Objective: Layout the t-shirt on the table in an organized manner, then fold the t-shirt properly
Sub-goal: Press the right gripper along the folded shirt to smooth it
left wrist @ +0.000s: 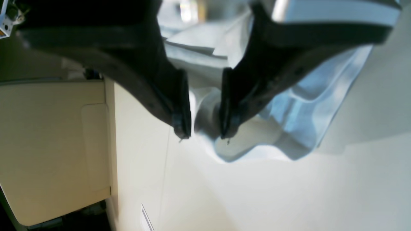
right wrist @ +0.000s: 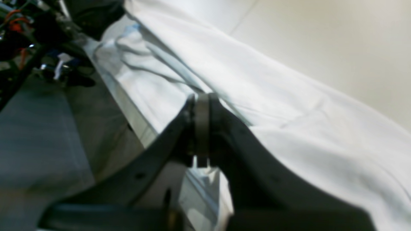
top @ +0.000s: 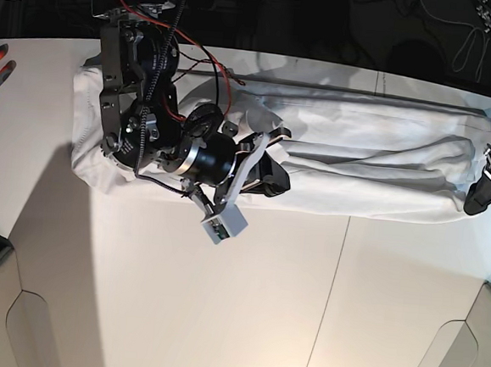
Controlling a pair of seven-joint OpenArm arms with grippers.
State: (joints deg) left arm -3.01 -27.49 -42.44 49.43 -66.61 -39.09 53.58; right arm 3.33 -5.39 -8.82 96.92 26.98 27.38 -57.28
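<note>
White cotton, soft and wrinkly, is what the job turns on: the t-shirt [top: 349, 170] lies as a long, loosely gathered band along the far edge of the bench [top: 245, 294], running from near the far corner on the base view's left to near the one on its right. It is not yet laid out flat; folds and creases run along its length.

The right claw [right wrist: 201, 128] sits over the middle of the band towards its near edge, its jaws pressed together. In the right wrist view a pale strip shows between the tips, but I cannot tell whether that is cloth or pad, so whether it has hold of the shirt is unclear.

The left claw [left wrist: 205, 128] is at the shirt's end by the bench's side edge on the base view's right. Its jaws stand partly apart with a bunched fold of the shirt in the gap; the fingertips [left wrist: 182, 126] do not appear to pinch it.

Such cloth looks light, limp and without stiffness, so it will likely sag, drag and bunch rather than slide as one piece. My judgement is that it is best taken at edges and corners, such as hem or shoulder, pinching a single layer, with both ends drawn apart to spread it. A grasp mid-band would probably catch several layers at once.
</note>
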